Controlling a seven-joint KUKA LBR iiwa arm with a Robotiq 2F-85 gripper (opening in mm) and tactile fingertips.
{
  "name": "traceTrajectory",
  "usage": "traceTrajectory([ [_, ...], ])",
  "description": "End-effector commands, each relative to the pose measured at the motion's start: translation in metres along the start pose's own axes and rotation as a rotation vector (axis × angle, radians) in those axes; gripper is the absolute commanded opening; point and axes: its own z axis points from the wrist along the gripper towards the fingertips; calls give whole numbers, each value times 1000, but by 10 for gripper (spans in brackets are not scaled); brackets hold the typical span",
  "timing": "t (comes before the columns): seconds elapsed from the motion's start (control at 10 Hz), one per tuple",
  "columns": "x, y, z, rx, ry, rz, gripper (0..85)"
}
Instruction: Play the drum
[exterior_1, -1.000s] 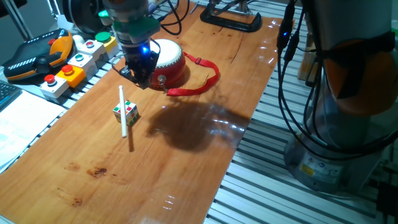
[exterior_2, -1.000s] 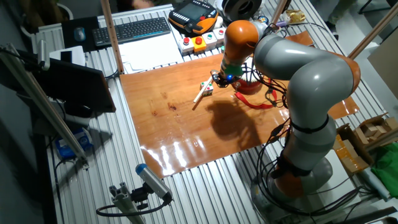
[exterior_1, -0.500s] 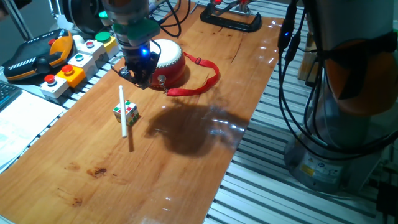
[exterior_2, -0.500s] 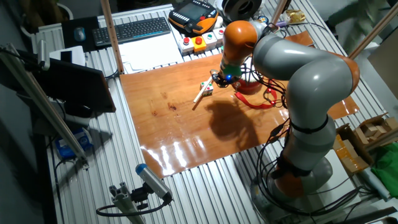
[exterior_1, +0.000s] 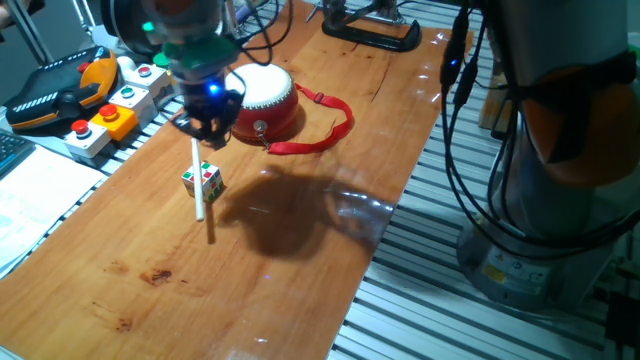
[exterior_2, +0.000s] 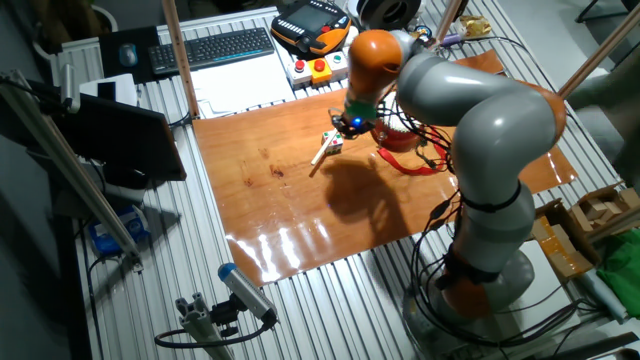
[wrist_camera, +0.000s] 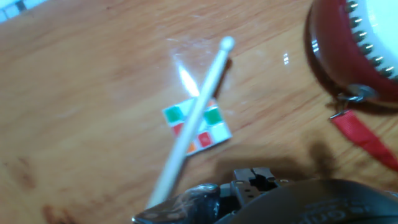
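The red drum (exterior_1: 266, 98) with a white skin stands at the far side of the wooden table, its red strap (exterior_1: 325, 128) looped to the right. It also shows in the hand view (wrist_camera: 357, 53). A white drumstick (exterior_1: 198, 181) lies across a small multicoloured cube (exterior_1: 203, 180), and both show in the hand view, the drumstick (wrist_camera: 198, 112) over the cube (wrist_camera: 208, 130). My gripper (exterior_1: 205, 130) hangs just left of the drum, above the stick's far end. It holds nothing. Its fingers are dark and blurred, so their spacing does not show.
A button box (exterior_1: 120, 95) and an orange-black pendant (exterior_1: 60, 85) sit off the table's left edge. A black clamp (exterior_1: 370, 30) stands at the far end. The arm's base and cables (exterior_1: 540, 150) stand to the right. The other fixed view shows a keyboard (exterior_2: 215, 48).
My gripper has moved left, away from the drum's side, to above the far end of the drumstick. The drum, stick and cube have not moved.
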Motion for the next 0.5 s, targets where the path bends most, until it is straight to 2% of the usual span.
traceTrajectory([
  [0.0, 8, 18, 2, 10, -4, 15, 7],
  [0.3, 22, 43, 10, 6, -5, 75, 7],
  [0.4, 23, 45, 11, -16, -15, 122, 10],
])
